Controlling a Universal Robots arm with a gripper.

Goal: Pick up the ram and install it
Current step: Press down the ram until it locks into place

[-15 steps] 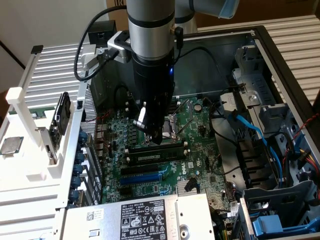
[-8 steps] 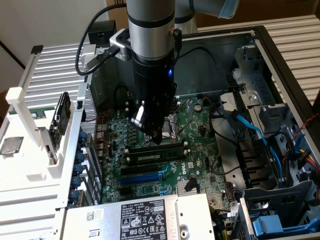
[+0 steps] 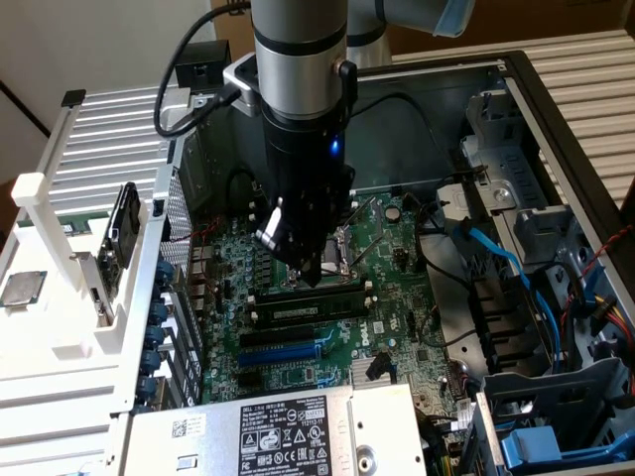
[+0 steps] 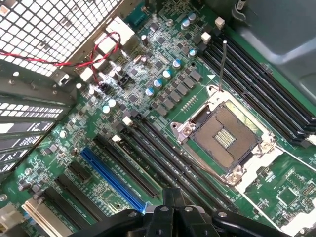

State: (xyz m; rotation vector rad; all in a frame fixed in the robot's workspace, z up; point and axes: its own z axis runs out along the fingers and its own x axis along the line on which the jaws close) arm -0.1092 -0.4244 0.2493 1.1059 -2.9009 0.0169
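Observation:
The ram (image 3: pixel 308 309) is a long dark stick with a small white label. It lies along a memory slot on the green motherboard (image 3: pixel 397 297), in the open computer case. My gripper (image 3: pixel 314 276) points down just above the slots, its tip a little beyond the ram on the side toward the CPU socket (image 4: pixel 227 133). In the wrist view my gripper (image 4: pixel 171 197) has its black fingers pressed together with nothing between them, above the black memory slots (image 4: pixel 163 158). I cannot tell whether the tip touches the board.
A blue expansion slot (image 3: pixel 283 354) runs parallel to the ram. The power supply (image 3: pixel 288 431) sits at the near edge. Blue cables (image 3: pixel 496 253) and drive cages (image 3: pixel 556 416) fill the exterior view's right. A white rack (image 3: pixel 60 248) stands outside the case's mesh wall (image 4: pixel 54 29).

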